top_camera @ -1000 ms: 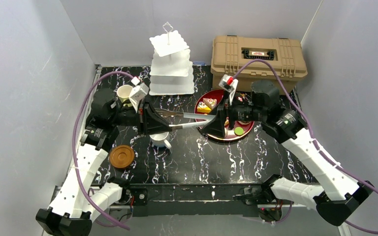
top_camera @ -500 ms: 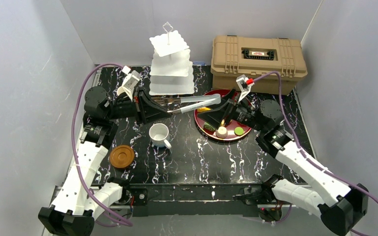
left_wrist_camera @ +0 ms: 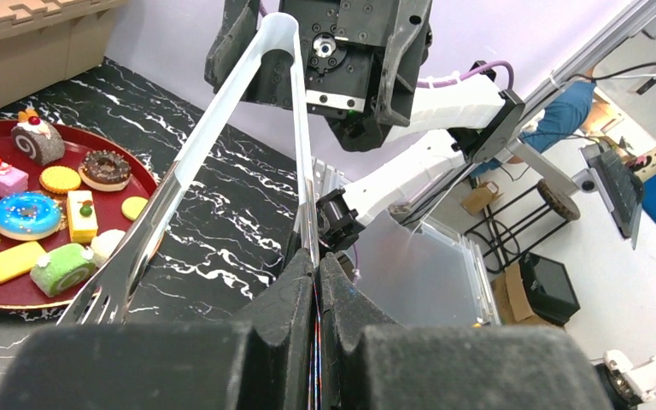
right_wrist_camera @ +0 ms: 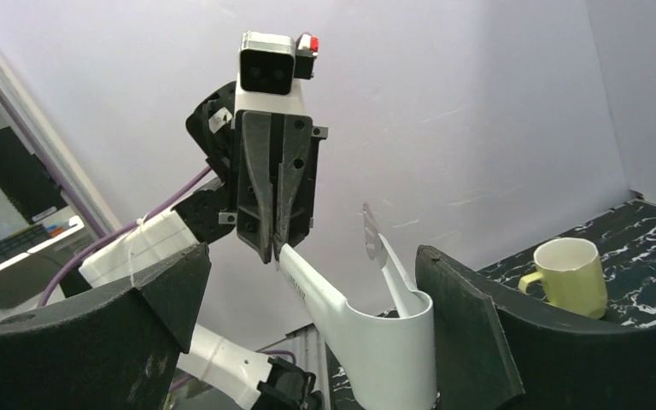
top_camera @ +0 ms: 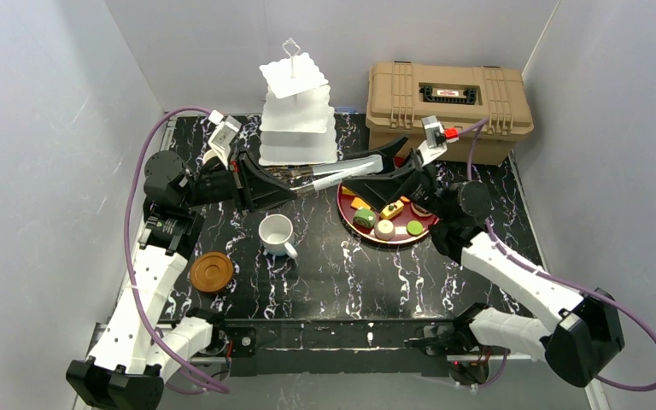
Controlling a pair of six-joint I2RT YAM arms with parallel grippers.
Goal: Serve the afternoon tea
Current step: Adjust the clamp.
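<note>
1. Top external: the left gripper (top_camera: 295, 182) is clamped on one leg of the white tongs (top_camera: 333, 173), near its tip. The right gripper (top_camera: 366, 171) stands spread wide around the looped end, gripping nothing. The tongs hang in the air between the cake stand (top_camera: 295, 111) at the back and the red tray (top_camera: 393, 243) of toy pastries (top_camera: 382, 218). A white mug (top_camera: 278, 232) and a brown coaster (top_camera: 212, 272) sit nearer the arms, and a tan case (top_camera: 448, 107) stands behind the tray. This looks like a handover, so the left arm should hold steady while the right closes.

2. Left wrist: the left gripper (left_wrist_camera: 316, 282) pinches only one leg of the tongs (left_wrist_camera: 205, 141), and the other leg splays free towards the tray (left_wrist_camera: 141, 184). The loop sits between the right gripper's (left_wrist_camera: 320, 64) open fingers. The right should close just below the loop, across both legs, so the tongs keep their spring.

3. Right wrist: the loop of the tongs (right_wrist_camera: 376, 342) lies off-centre in the right gripper (right_wrist_camera: 316, 290), close against the finger on the right of the image, with a wide gap on the left. The left gripper (right_wrist_camera: 275, 243) is shut on the leg's tip. A pale yellow-green mug (right_wrist_camera: 568, 273) stands on the table behind. The right should close gently, and only then should the left let go, or the tongs may twist or drop.
</note>
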